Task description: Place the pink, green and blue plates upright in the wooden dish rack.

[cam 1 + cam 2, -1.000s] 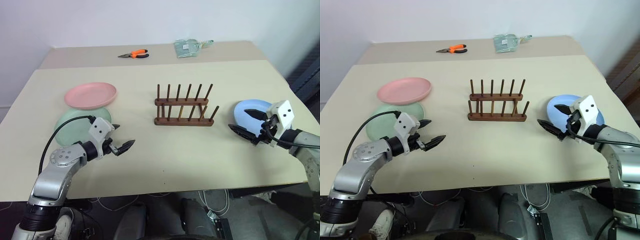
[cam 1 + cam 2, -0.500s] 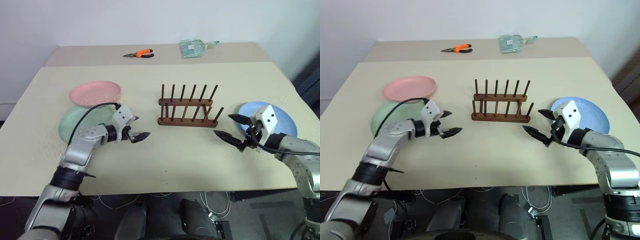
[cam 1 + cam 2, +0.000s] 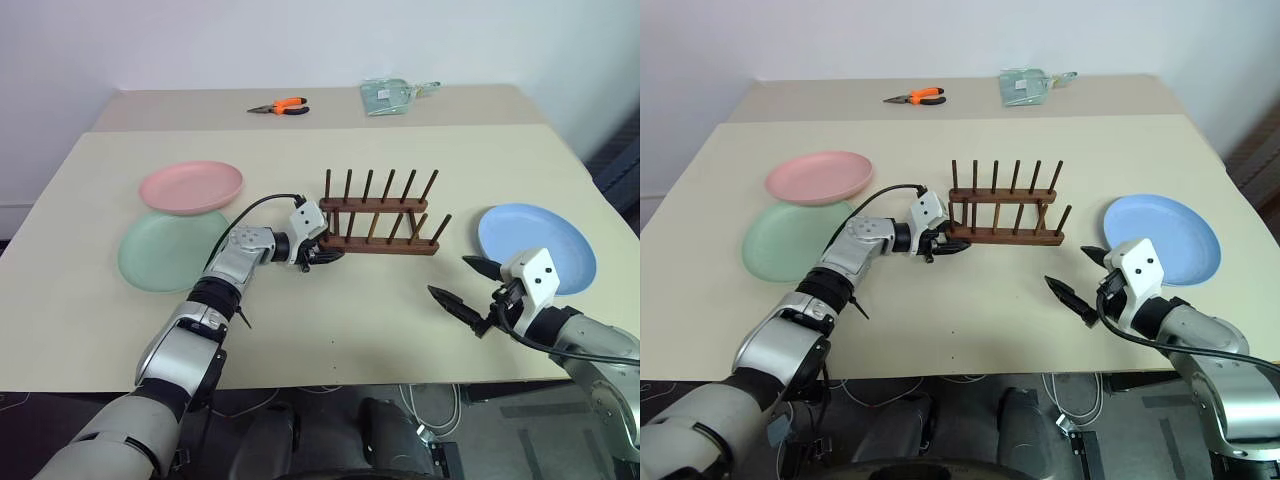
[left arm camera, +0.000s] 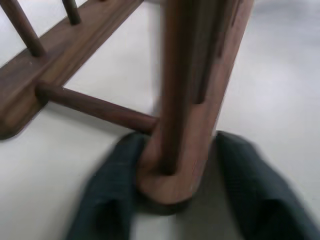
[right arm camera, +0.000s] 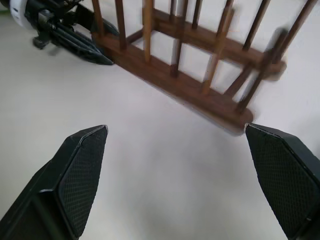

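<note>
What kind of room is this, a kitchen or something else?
Probably a lab or workshop, not a kitchen. The plates and the rack sit on a plain table against a bare wall, with orange pliers at the back and cables on the floor below.

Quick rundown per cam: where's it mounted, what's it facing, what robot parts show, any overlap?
Left and right eye views: on the head, looking down over the table; both arms, pink plate, green plate, blue plate, rack.
Left wrist view: on the left arm, at the rack's end; left gripper fingers either side of a rail.
Right wrist view: on the right arm, facing the rack; right gripper open.
Shared: all see the rack; right wrist also shows the left gripper.
</note>
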`<action>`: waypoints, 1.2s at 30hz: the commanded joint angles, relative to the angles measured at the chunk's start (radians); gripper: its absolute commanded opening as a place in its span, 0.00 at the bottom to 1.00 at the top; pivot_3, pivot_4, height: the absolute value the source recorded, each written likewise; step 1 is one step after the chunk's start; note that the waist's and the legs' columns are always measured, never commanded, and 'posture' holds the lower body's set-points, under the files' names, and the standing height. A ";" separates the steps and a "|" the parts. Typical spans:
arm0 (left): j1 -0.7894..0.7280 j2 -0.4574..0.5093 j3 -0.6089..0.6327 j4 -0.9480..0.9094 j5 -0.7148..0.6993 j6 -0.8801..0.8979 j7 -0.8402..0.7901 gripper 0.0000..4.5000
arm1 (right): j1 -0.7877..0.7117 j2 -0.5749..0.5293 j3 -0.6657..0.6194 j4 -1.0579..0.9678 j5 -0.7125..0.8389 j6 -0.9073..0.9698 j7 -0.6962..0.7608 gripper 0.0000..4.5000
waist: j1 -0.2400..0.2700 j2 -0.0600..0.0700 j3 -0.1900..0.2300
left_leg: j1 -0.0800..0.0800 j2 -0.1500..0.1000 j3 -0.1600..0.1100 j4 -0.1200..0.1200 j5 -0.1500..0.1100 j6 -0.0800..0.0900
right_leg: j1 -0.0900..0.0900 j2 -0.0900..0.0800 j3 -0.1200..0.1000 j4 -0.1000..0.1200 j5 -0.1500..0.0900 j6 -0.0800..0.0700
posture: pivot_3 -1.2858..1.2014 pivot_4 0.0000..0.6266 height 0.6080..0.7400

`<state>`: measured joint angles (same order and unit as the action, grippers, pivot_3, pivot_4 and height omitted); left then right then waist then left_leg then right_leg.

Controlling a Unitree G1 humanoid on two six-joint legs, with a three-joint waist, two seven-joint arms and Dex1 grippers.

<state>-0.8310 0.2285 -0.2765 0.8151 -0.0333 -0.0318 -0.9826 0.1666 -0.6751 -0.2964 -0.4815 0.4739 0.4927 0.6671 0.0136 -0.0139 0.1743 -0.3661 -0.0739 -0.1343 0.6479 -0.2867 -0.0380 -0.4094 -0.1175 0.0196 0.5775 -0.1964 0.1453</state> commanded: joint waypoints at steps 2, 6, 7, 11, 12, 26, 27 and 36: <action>0.128 0.040 -0.054 -0.227 -0.002 0.020 -0.127 0.17 | 0.014 -0.029 -0.063 -0.002 -0.005 -0.028 0.017 1.00 | -0.002 0.000 0.000 | 0.000 0.000 0.000 -0.001 0.000 0.000 | 0.000 0.000 0.000 0.000 0.000 0.000 | 0.52 0.24 1.00; 0.251 0.106 -0.069 -0.486 -0.010 0.134 -0.155 0.17 | 0.044 -0.056 -0.111 0.007 0.000 -0.025 0.040 1.00 | -0.001 0.000 0.000 | 0.000 0.001 0.000 -0.001 0.000 0.000 | 0.000 0.000 0.000 0.000 0.000 -0.001 | 0.52 0.24 1.00; 0.280 0.120 -0.071 -0.547 -0.016 0.158 -0.159 0.17 | 0.056 -0.064 -0.125 0.008 0.005 -0.021 0.048 1.00 | -0.001 0.001 0.000 | 0.000 0.001 0.000 -0.001 0.000 0.000 | 0.000 0.000 0.000 0.000 0.000 -0.001 | 0.52 0.24 1.00; 0.340 0.158 -0.070 -0.677 -0.029 0.246 -0.154 0.41 | 0.098 -0.086 -0.157 0.031 -0.009 -0.028 0.073 1.00 | 0.000 0.001 0.000 | 0.000 0.001 0.000 -0.001 0.000 0.000 | 0.000 0.000 0.000 0.000 -0.002 -0.003 | 0.52 0.24 1.00; 0.344 0.165 -0.069 -0.683 -0.025 0.259 -0.147 0.48 | 0.104 -0.091 -0.160 0.041 -0.013 -0.028 0.077 1.00 | 0.000 0.001 0.000 | 0.000 0.001 0.000 -0.001 0.000 0.000 | 0.000 0.000 0.000 0.000 -0.002 -0.004 | 0.52 0.24 1.00; 0.605 0.412 0.013 -1.113 -0.173 0.592 -0.118 0.44 | 0.177 -0.069 0.031 -0.016 -0.114 -0.043 0.091 0.00 | -0.025 0.002 -0.001 | 0.010 0.006 0.002 -0.011 -0.001 0.000 | 0.004 0.000 0.002 0.002 -0.007 -0.010 | 0.52 0.24 1.00; 0.613 0.397 -0.004 -1.136 -0.160 0.590 -0.092 0.34 | 0.155 -0.065 0.061 0.002 -0.145 -0.048 0.070 0.00 | -0.022 0.002 -0.001 | 0.011 0.006 0.003 -0.009 -0.001 0.000 | 0.004 -0.001 0.002 0.001 -0.007 -0.010 | 0.52 0.24 1.00; 0.501 0.084 -0.094 -0.900 0.100 0.552 0.376 0.34 | -0.152 0.044 0.278 0.248 -0.388 -0.071 -0.133 0.00 | 0.014 -0.003 -0.002 | 0.009 0.001 0.001 0.000 -0.001 0.000 | 0.008 -0.001 0.000 0.001 -0.007 -0.009 | 0.52 0.24 1.00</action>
<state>-0.3136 0.3138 -0.3806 -0.1546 -0.0054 0.5063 -0.7052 0.0344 -0.6456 -0.0373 -0.2685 0.1231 0.4211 0.5732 0.0279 -0.0165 0.1723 -0.3566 -0.0723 -0.1336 0.6474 -0.2877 -0.0376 -0.4013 -0.1180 0.0196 0.5787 -0.2034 0.1364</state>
